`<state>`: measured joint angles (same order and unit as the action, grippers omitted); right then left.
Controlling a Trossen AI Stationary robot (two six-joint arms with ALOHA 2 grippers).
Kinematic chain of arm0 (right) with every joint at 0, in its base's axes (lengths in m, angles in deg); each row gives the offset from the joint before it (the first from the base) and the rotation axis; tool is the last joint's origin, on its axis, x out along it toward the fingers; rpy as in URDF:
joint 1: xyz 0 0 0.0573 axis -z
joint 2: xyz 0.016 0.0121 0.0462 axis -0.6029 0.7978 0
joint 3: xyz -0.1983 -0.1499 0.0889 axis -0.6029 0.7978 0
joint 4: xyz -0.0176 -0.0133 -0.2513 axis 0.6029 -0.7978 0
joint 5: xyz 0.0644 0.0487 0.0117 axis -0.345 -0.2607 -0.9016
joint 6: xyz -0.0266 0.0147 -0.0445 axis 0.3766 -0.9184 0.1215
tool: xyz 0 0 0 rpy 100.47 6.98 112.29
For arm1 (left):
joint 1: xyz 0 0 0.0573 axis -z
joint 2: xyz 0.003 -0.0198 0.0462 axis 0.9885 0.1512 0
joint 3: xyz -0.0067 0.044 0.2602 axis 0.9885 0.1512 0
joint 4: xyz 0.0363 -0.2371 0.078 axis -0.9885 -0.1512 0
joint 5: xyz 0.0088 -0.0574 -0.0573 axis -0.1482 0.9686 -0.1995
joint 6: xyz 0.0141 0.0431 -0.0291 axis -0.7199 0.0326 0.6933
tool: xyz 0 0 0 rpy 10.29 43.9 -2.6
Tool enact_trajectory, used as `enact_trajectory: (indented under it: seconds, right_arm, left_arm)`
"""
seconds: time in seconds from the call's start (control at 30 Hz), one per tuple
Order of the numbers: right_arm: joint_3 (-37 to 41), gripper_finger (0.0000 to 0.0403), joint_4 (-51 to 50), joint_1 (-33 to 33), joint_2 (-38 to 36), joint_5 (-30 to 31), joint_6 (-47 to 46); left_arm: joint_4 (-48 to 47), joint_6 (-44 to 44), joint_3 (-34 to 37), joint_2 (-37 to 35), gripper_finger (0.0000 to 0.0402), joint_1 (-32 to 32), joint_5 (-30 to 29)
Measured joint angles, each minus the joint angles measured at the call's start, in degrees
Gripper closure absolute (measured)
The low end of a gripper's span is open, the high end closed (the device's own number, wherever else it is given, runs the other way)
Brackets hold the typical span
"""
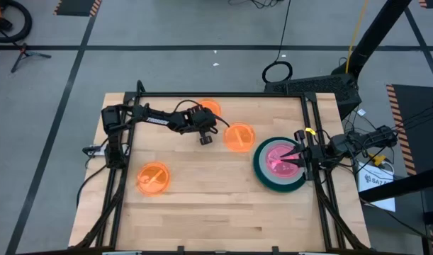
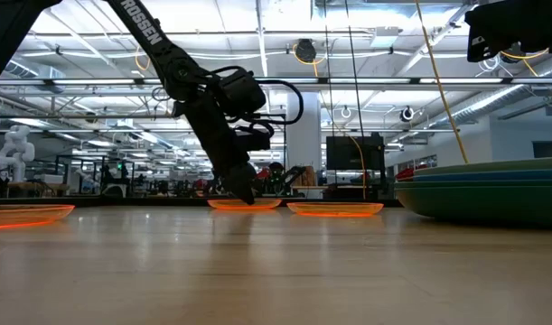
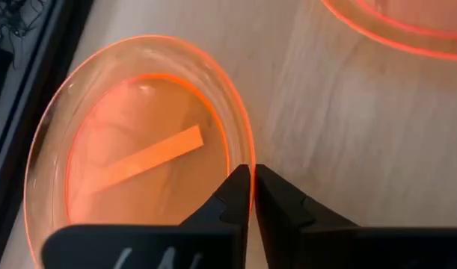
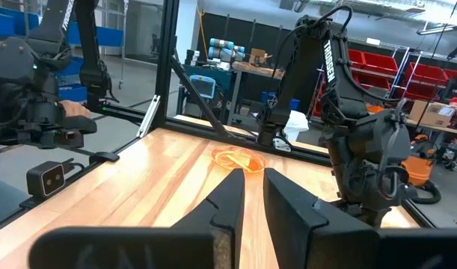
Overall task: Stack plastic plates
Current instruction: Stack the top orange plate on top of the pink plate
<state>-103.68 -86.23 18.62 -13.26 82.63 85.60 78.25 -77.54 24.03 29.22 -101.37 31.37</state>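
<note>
Three small plates were translucent orange: one (image 1: 153, 177) near the table's left side, one (image 1: 239, 137) mid-table, one (image 1: 210, 108) under the black left arm (image 1: 159, 120). The stack at right showed a dark green plate (image 1: 262, 173) outermost and a pink plate (image 1: 278, 157) on top. The table (image 1: 216, 205) was pale wood grain, framed in black rail (image 1: 223, 95).

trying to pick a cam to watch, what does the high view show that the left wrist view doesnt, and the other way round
Only the high view shows the stack of plates under the right gripper and a third orange plate alone. Only the left wrist view shows the left gripper closing at the rim of the far orange plate. Both show the neighbouring orange plate and the table.
</note>
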Motion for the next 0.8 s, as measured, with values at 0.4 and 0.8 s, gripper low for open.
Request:
enact_trajectory:
  seconds: [0.4, 0.8]
  right_arm:
    - [0.0, 0.0355, 0.0, 0.0, 0.0, 0.0, -0.1]
    - [0.0, 0.0355, 0.1, 0.0, 0.0, 0.0, -0.1]
  left_arm:
    - [-0.9, 0.1, 0.0, -3.8, 0.0397, 2.2, -1.5]
    - [-1.2, 2.0, 0.0, -10.0, 0.0397, 7.3, -1.6]
